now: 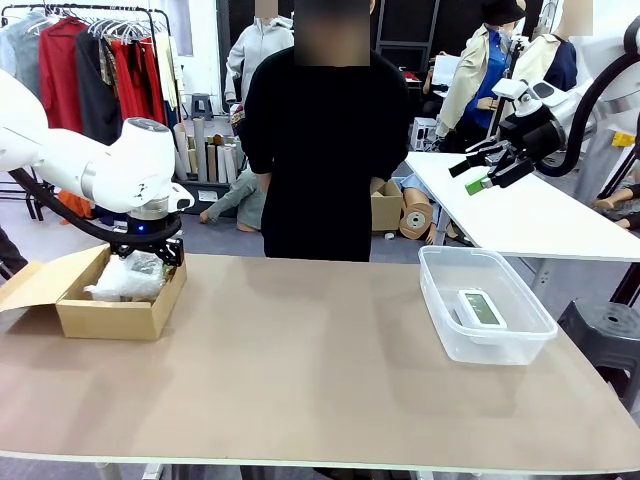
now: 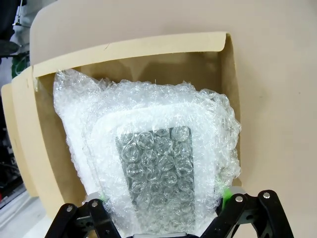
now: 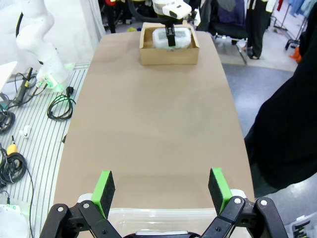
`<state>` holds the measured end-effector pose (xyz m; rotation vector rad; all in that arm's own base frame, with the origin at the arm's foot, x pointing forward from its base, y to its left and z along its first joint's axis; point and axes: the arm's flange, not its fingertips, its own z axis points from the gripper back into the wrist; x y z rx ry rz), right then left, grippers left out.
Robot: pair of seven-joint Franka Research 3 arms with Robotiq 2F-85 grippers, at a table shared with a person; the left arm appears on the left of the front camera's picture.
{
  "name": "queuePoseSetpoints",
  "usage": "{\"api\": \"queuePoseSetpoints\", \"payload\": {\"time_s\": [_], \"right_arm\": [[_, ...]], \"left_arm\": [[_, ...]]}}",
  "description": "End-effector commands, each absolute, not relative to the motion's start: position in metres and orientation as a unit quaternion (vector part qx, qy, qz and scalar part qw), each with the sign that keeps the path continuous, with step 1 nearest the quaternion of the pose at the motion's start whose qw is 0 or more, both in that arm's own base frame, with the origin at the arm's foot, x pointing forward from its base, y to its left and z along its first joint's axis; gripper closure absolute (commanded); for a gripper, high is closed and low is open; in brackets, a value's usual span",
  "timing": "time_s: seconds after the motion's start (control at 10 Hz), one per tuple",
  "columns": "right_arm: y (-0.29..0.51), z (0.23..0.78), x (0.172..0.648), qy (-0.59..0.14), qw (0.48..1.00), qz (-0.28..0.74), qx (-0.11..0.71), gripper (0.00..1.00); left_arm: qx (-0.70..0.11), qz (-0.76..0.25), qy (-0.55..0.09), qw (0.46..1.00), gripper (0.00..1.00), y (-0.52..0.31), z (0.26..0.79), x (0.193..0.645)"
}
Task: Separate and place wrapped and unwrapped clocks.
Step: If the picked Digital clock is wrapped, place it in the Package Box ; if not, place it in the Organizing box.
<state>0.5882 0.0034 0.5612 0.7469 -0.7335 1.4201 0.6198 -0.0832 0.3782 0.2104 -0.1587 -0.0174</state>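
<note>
Left gripper (image 2: 168,210), jaws closed, holds a wrapped clock (image 2: 153,163) by its sides in the cardboard box (image 2: 148,49) directly ahead. The bubble wrap looks soft and slippery; grasping across the rigid casing's sides seems safest. Right gripper (image 3: 161,191) hangs released.

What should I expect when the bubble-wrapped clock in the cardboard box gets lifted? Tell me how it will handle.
The wrapped clock probably has a stiff core: a flat white body shows through the wrap. The bubble layer looks soft and glossy, so the left hand holding it may squash it and slip a little. Loose wrap edges could drag against the cardboard box.
</note>
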Motion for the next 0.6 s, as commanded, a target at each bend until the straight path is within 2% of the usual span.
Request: {"api": "queuePoseSetpoints", "payload": {"time_s": [0.0, 0.5], "right_arm": [[0.0047, 0.5628, 0.5874, -0.324, 0.634, 0.621, 0.329, 0.00], [0.0047, 0.5628, 0.5874, -0.324, 0.634, 0.621, 0.329, 0.00]], "left_arm": [[0.113, -0.010, -0.097, 0.989, 1.00, -0.0815, 0.3833, 0.6198], [0.110, -0.018, -0.101, 0.989, 1.00, -0.0877, 0.3832, 0.6207]]}}
